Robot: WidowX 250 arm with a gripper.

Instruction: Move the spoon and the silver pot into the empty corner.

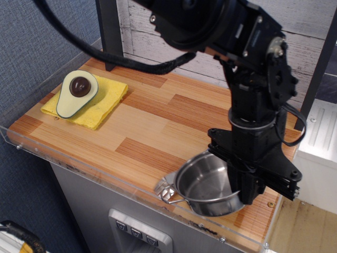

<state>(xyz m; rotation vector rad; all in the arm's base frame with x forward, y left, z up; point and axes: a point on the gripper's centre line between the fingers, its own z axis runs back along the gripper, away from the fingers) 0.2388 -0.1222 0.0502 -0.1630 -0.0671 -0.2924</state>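
The silver pot (202,183) is at the front right of the wood-plank table, tilted, with one wire loop handle toward the front edge. My gripper (240,191) is shut on the pot's right rim. Of the spoon, only the grey tined head (164,186) shows, just left of the pot near the acrylic rim. Its blue handle is hidden behind the pot and arm. The empty corner with the small brass fitting (270,204) lies just right of the pot.
An avocado half (77,92) lies on a yellow cloth (100,108) at the back left. A black post (109,31) stands at the back. The clear acrylic rim (105,173) edges the front. A white unit (321,137) stands to the right.
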